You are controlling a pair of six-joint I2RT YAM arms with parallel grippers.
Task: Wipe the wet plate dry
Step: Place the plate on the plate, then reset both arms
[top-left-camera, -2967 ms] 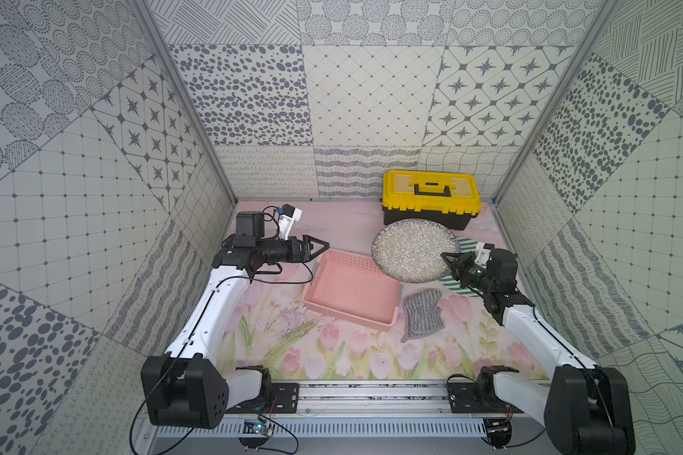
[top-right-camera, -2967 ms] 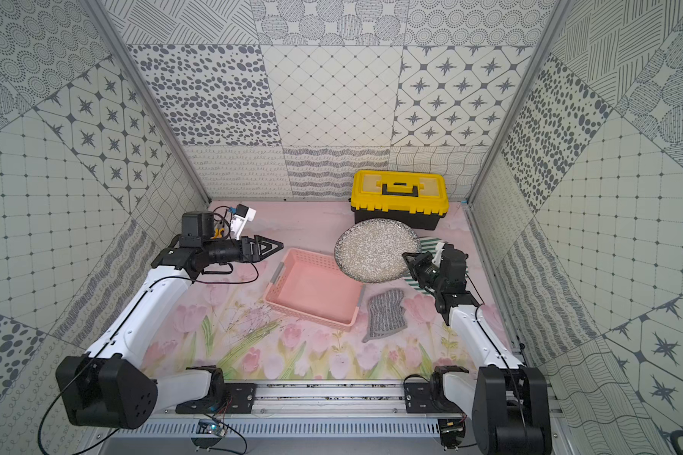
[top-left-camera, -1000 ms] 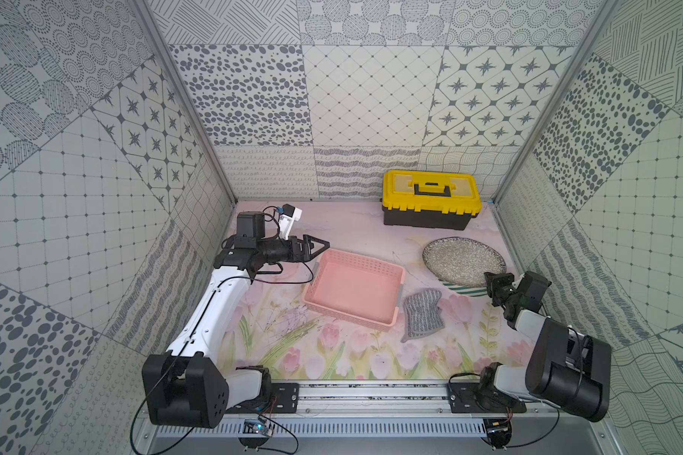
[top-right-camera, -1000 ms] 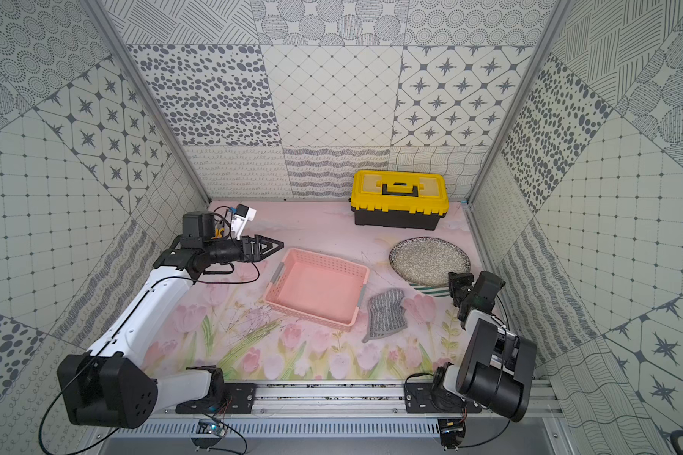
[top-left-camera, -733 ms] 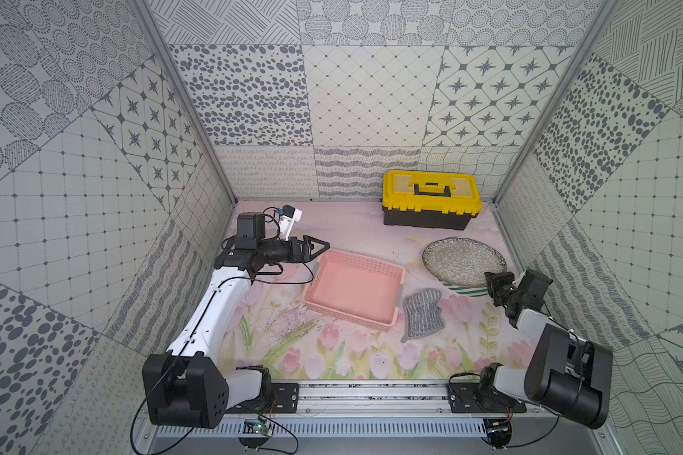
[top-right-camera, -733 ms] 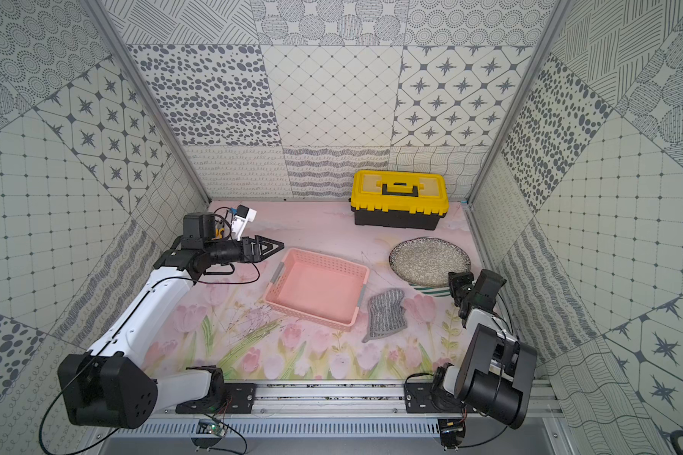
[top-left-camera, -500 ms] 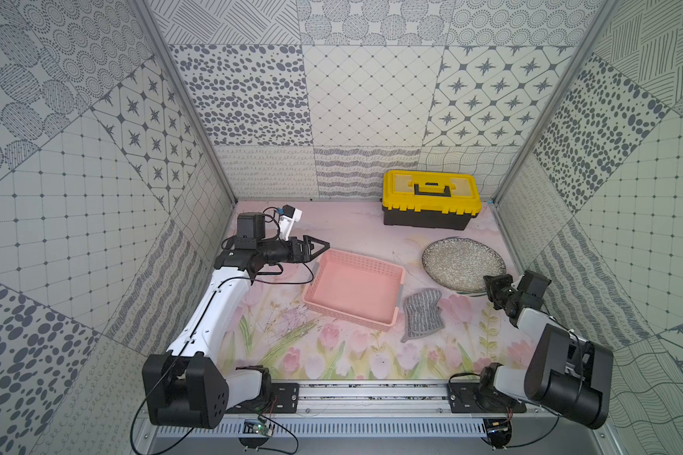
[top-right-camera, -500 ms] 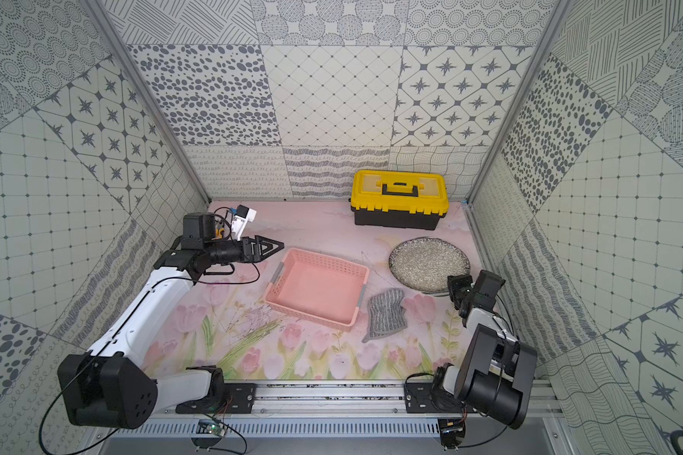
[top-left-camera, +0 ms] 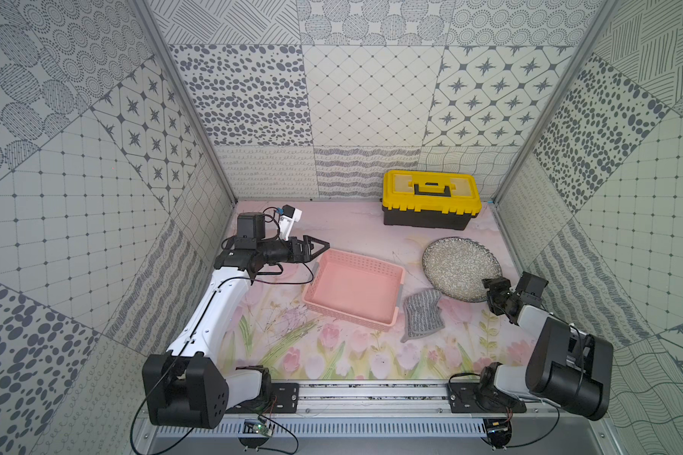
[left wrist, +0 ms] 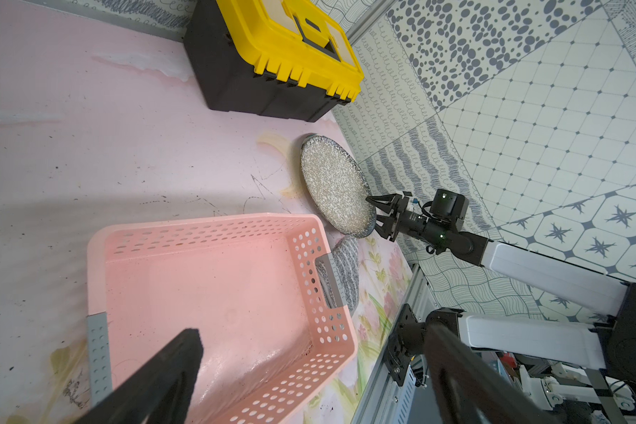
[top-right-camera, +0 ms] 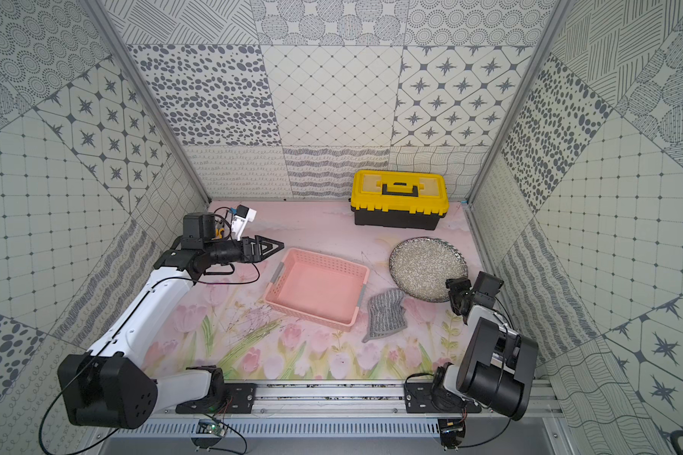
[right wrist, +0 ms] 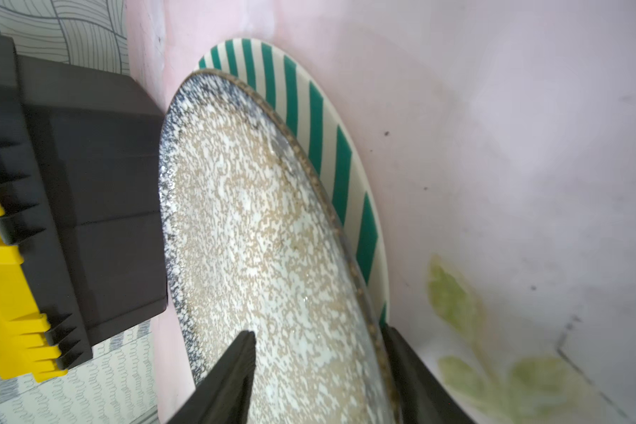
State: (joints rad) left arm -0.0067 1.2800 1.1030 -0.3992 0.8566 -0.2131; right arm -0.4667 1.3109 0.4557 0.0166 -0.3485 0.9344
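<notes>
Speckled plate (top-left-camera: 462, 272) lies on a green-striped disc (right wrist: 311, 121) near the toolbox (top-left-camera: 430, 197), with the right gripper's (right wrist: 318, 334) jaws parted astride its near rim, gripping nothing. The left gripper (top-left-camera: 319, 252) hovers wide open. With the plate apparently placed for wiping, the next move calls for fetching the grey cloth (top-left-camera: 422, 311) just beside it.

You're seeing white shells over black joints on both arms. A black cable (top-left-camera: 204, 305) is running along the left arm (top-left-camera: 217, 311), and green lights (left wrist: 439, 235) are glowing on the right arm (top-left-camera: 533, 321).

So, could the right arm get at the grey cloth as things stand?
Probably yes: the grey cloth lies on bare mat near the right hand, nothing between them; its jaws stand open at the speckled plate's rim.
</notes>
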